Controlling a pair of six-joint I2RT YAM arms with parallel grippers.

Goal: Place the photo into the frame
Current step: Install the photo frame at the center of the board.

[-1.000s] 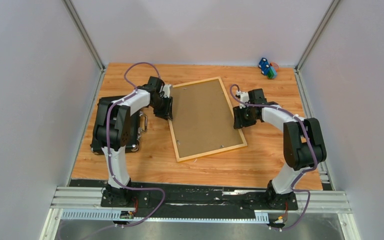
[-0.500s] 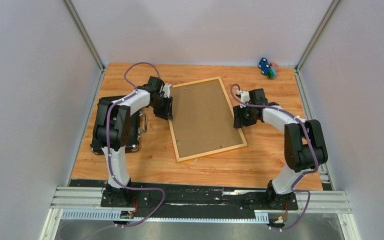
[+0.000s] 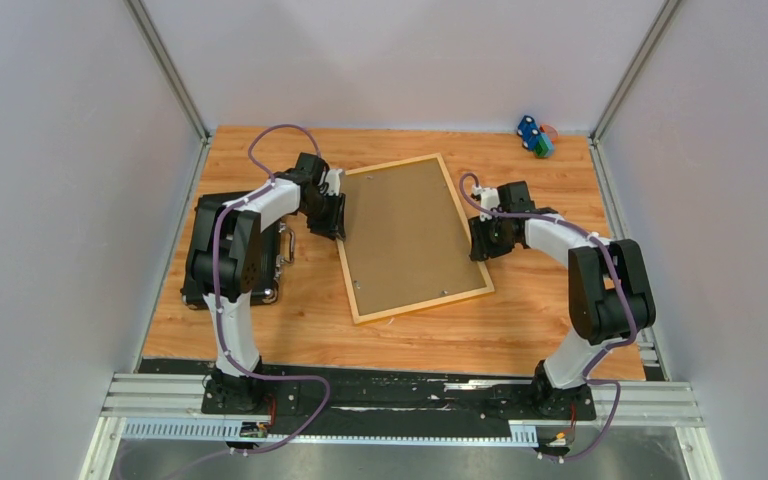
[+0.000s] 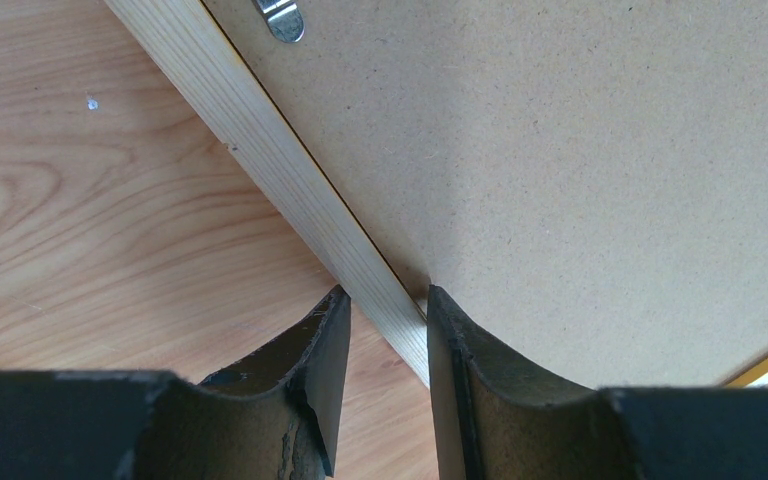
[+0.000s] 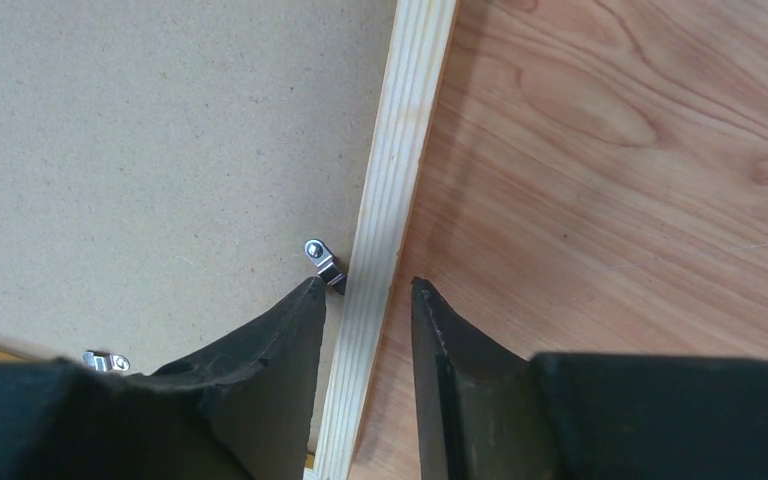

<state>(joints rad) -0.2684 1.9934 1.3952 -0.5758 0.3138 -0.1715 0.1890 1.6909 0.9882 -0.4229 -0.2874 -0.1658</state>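
The frame (image 3: 423, 304) lies face down, skewed, mid-table (image 3: 260, 330), with its brown backing board (image 3: 405, 235) facing up and filling the opening. The photo can't be seen under the board. The left gripper (image 3: 335, 228) is down at the frame's left rail, toward the far end. In the left wrist view the gripper (image 4: 385, 300) has one finger (image 4: 325, 360) on the table side and the other (image 4: 460, 380) over the board edge. The gap is narrow and both tips sit close to the pale rail (image 4: 260, 150), not pinching it. A metal clip (image 4: 282, 15) sits on the board further along. The right gripper (image 3: 478, 246) is at the right rail, toward the near end. In the right wrist view the gripper (image 5: 365, 290) straddles the rail (image 5: 405, 120) with the jaws slightly spread and a sliver of gap on each side, so it is not clamped. Its inner finger (image 5: 280, 340) is over the board, just beside a turn clip (image 5: 322, 262), and its outer finger (image 5: 450, 350) is over bare table. A black case (image 3: 203, 212) sits under the left arm, and a small blue-green item (image 3: 534, 135) is in the far right corner, well apart from the frame.
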